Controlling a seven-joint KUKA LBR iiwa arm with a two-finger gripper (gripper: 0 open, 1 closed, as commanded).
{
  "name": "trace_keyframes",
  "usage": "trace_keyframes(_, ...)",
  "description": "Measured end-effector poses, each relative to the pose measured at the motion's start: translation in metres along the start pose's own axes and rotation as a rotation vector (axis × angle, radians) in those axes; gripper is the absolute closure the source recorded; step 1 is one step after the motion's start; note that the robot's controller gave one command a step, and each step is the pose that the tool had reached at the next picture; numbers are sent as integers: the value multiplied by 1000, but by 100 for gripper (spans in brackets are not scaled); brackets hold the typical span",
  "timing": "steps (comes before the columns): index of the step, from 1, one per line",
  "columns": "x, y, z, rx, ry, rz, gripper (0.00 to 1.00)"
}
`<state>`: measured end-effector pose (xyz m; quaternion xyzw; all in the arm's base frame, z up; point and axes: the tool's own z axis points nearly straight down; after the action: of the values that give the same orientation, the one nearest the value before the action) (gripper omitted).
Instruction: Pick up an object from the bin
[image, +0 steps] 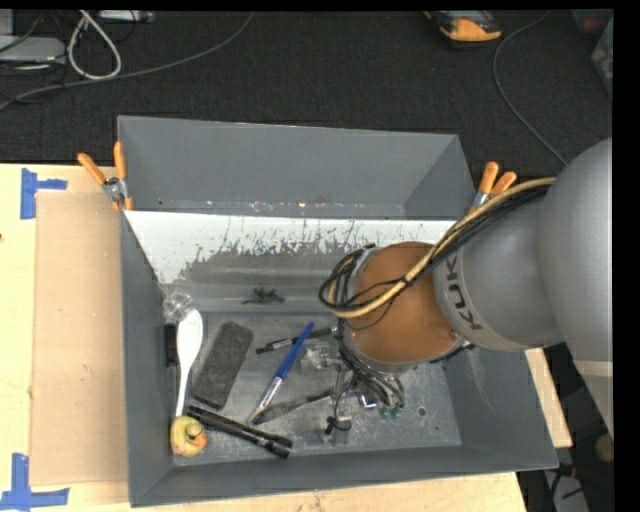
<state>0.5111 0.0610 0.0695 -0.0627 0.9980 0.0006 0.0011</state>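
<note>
1. The gripper (345, 405) is hanging low over the floor of the bin (300, 170), near its front wall, under the arm's orange cover (400, 305).
2. I cannot tell whether its grip is spread or pinching anything.
3. A thin dark pen (300, 403) is lying just beside the gripper, with a blue pen (285, 368) just left of it.
4. A grey block (222, 362), a white spoon (188, 345) and a black marker (240, 428) are lying further left.

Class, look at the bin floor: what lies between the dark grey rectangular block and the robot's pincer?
A slim blue pen lies slanted between the dark grey rectangular block and the pincer, seen in the camera view.
</note>
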Motion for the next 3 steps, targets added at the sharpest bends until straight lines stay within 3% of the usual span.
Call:
trace_keyframes(1, -7, -4, 1, -1, -3, 31, 0)
trace_keyframes(2, 2, 0, 1, -1, 2, 0, 100)
trace_keyframes(3, 2, 0, 0, -1, 2, 0, 100)
